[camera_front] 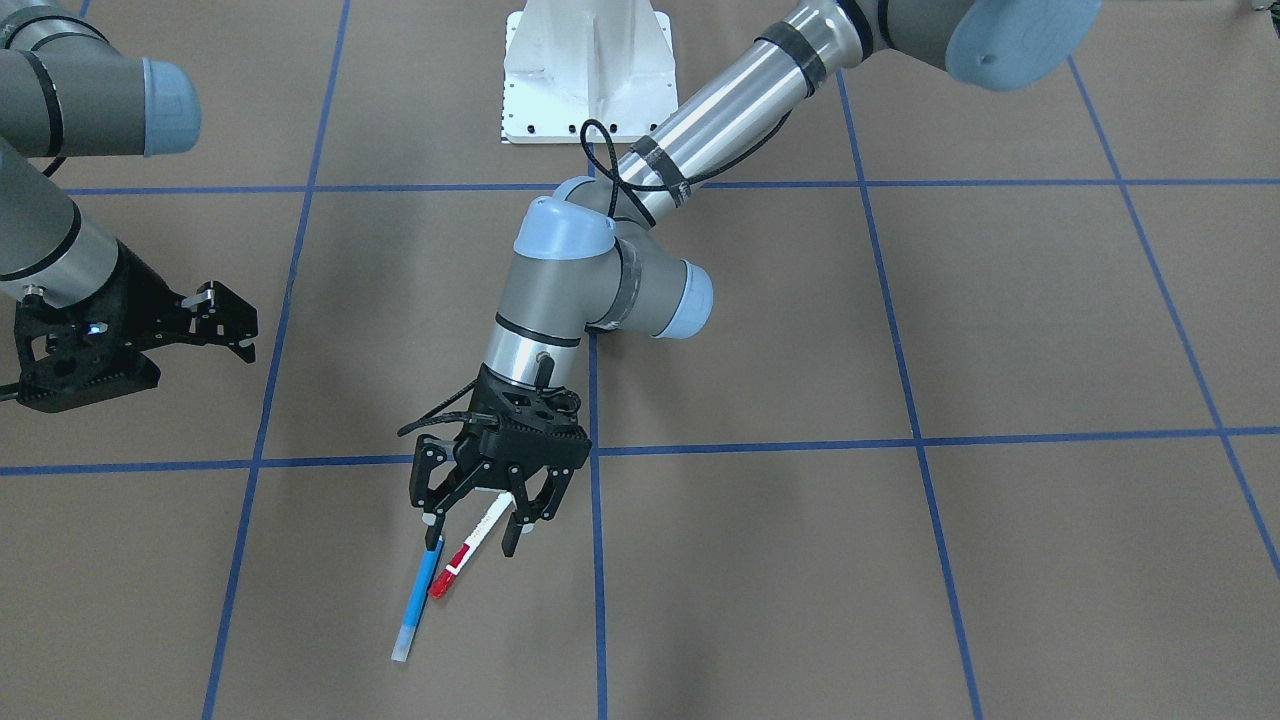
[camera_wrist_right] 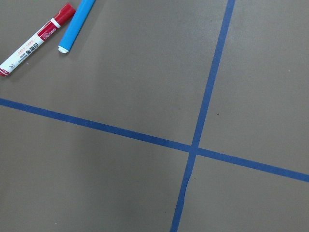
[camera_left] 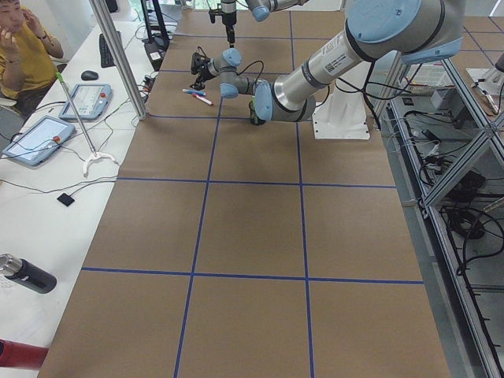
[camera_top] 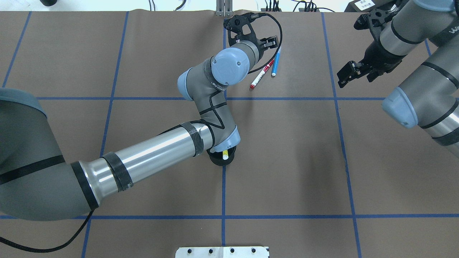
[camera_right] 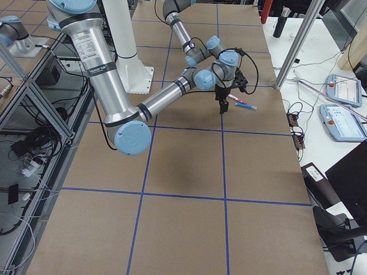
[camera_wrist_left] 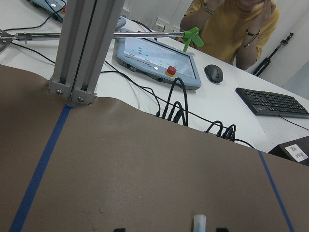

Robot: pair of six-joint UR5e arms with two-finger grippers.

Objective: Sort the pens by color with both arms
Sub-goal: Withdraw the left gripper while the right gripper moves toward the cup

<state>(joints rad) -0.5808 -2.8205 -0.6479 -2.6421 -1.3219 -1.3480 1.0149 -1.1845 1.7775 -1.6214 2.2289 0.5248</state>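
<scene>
At the front view's lower centre, the left tool [camera_front: 470, 525] hangs wide open astride the white red-capped pen [camera_front: 472, 545], with the blue pen [camera_front: 418, 600] just beside, while the right tool [camera_front: 235, 322] hovers spread at far left.

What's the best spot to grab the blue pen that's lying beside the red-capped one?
Probably the stretch of the blue pen reaching past the cap of the red-capped pen, coming straight down and closing across the barrel. It lies flat on the table, so no side approach, and elsewhere the other pen crowds it.
</scene>
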